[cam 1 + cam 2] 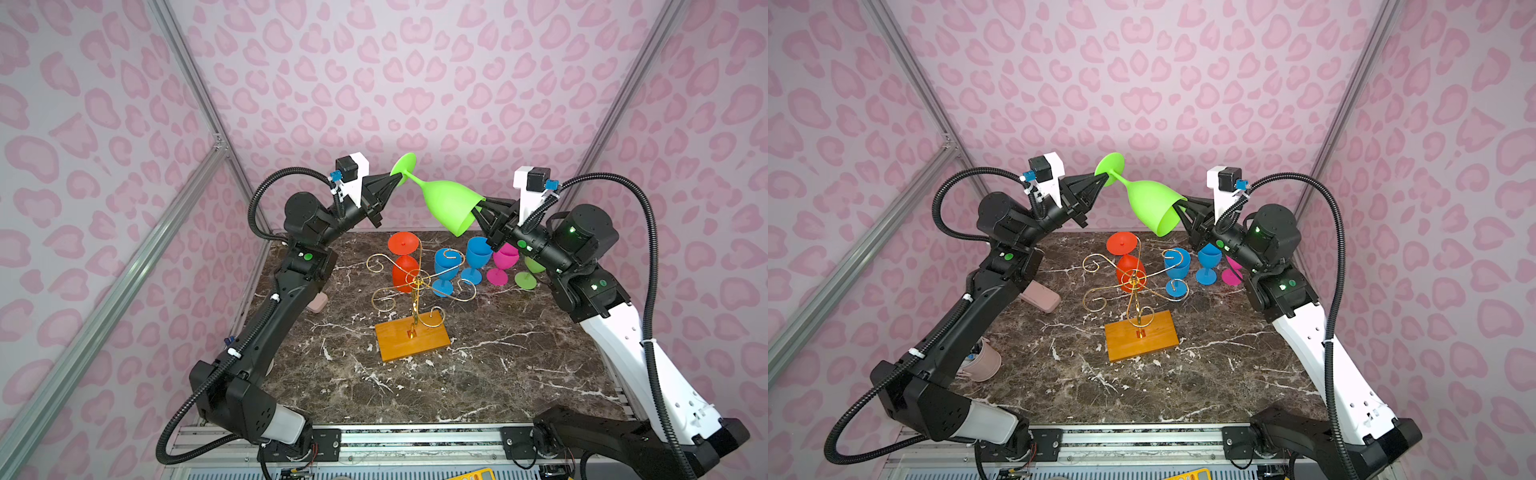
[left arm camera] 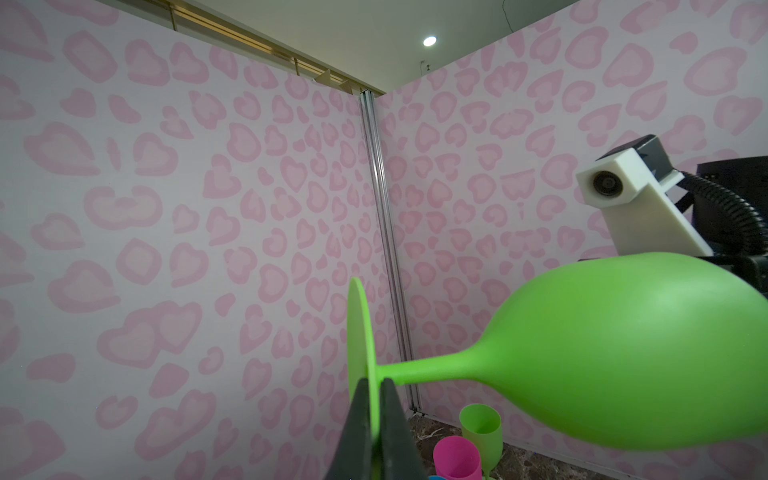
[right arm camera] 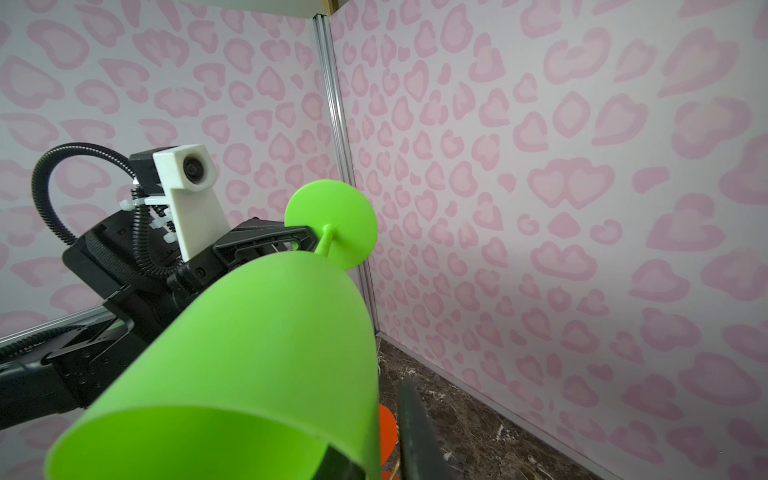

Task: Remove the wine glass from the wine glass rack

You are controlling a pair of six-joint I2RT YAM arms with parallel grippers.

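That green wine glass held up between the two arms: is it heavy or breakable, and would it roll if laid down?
Probably tough: the green wine glass looks like opaque matte plastic. Likely light: the left gripper pinches only its thin foot, the right gripper its rim. On its side the round bowl would probably roll.

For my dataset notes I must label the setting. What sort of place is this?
Probably a robot test cell, not a home: the left arm and right arm are mounted on an aluminium rail, and pink heart-print panels enclose the marble-look tabletop.
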